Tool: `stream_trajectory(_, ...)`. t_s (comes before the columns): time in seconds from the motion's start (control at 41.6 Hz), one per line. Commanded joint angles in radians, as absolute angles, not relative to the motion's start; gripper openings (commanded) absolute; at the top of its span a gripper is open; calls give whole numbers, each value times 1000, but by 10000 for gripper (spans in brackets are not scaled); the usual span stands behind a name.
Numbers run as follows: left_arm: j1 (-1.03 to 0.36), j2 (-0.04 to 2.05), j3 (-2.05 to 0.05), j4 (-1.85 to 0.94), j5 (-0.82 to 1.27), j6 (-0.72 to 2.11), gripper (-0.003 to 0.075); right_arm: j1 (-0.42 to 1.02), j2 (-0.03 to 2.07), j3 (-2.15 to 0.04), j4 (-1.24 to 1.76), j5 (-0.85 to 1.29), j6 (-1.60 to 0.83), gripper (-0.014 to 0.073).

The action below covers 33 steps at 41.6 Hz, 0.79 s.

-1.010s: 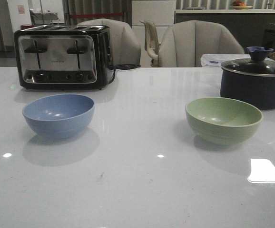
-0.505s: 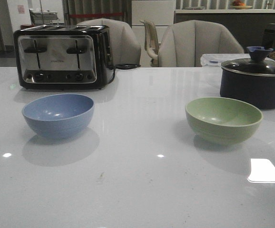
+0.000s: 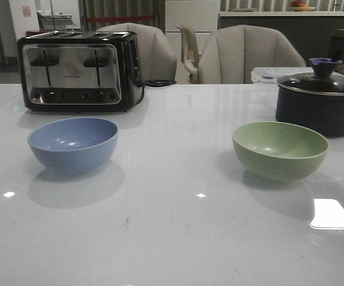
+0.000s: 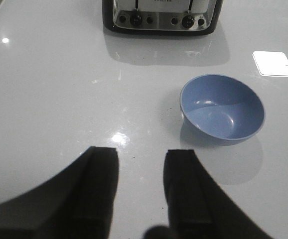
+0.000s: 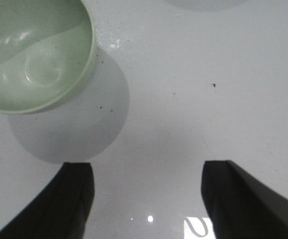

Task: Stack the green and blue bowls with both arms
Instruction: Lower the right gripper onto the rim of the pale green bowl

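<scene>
The blue bowl [image 3: 73, 143] sits upright on the left side of the white table [image 3: 172, 238], just in front of a black and silver toaster [image 3: 77, 71] that stands at the far left. The green bowl [image 3: 280, 149] sits upright on the right side, well apart from the blue one, with a dark lidded pot [image 3: 319, 98] close behind it to the right. Both bowls look empty. Grey chairs [image 3: 246, 55] stand beyond the far edge of the table.

Neither arm appears in the front view. In the left wrist view the left gripper [image 4: 141, 186] hangs over bare table with its two fingers set a modest gap apart and nothing between them; the blue bowl [image 4: 222, 108] lies apart from it, with the toaster [image 4: 160, 15] beyond. In the right wrist view the right gripper [image 5: 146, 199] has its fingers spread wide and holds nothing, with only table between them; the green bowl [image 5: 34, 52] lies near one finger, not touching it.
</scene>
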<state>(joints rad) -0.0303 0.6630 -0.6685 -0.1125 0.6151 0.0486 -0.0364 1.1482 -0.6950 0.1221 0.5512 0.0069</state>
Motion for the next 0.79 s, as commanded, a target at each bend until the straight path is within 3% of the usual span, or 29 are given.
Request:
stream_trajectory(0.0, -37, 677, -700, -119, 545, 49, 394, -21, 1204, -780, 149, 500, -12, 577)
stream_trajectory(0.312, -37, 687, -700, -117, 547, 51, 399, 71, 1478, -1004, 151, 535, -17, 577)
stream_trajectory(0.529, -37, 687, -700, -111, 547, 53, 561, 71, 1658, -1137, 151, 533, -17, 577)
stream_trajectory(0.697, -37, 687, -700, -111, 547, 53, 541, 72, 1776, -1223, 151, 535, -17, 574)
stream_trajectory(0.769, -37, 687, -700, -111, 547, 53, 528, 75, 1811, -1251, 151, 543, -17, 535)
